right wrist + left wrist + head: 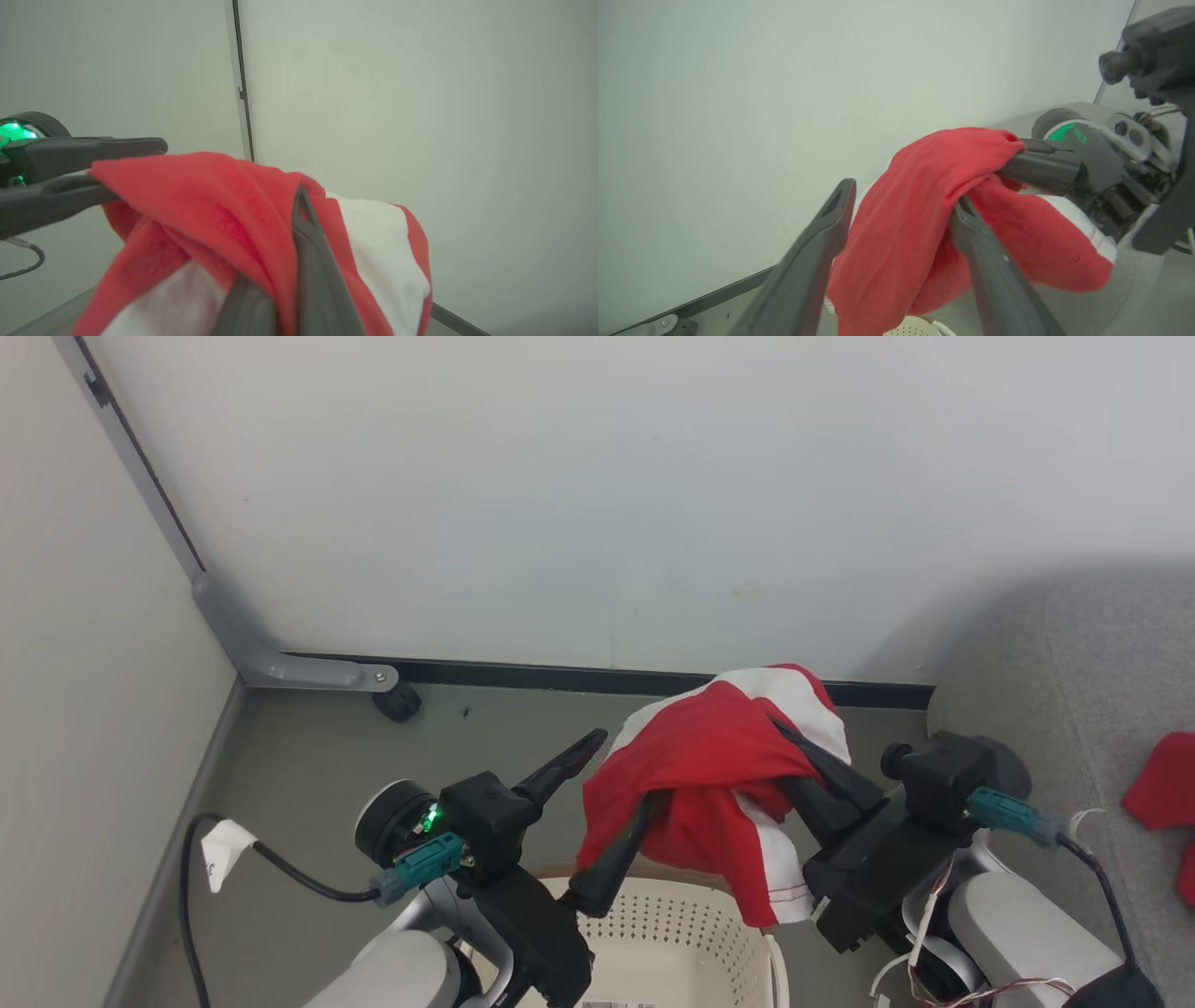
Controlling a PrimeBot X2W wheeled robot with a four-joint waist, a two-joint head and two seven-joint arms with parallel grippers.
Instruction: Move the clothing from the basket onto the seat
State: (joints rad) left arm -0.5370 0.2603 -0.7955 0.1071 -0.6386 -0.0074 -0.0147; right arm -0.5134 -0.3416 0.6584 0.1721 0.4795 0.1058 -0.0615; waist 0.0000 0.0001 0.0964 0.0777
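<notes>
Head view: the red garment [714, 761] is clamped by the right gripper [794, 742] above the far rim of the basket [672, 924]; the left gripper [624, 767] is held wide; cloth judged soft, light, best pinched where bunched

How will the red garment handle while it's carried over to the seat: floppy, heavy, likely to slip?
Probably floppy: the red garment sags in folds around the right claw shut on it. Likely light: thin fingers hold it above the basket. It may snag on the open left claw, whose finger sits under the cloth.
</notes>
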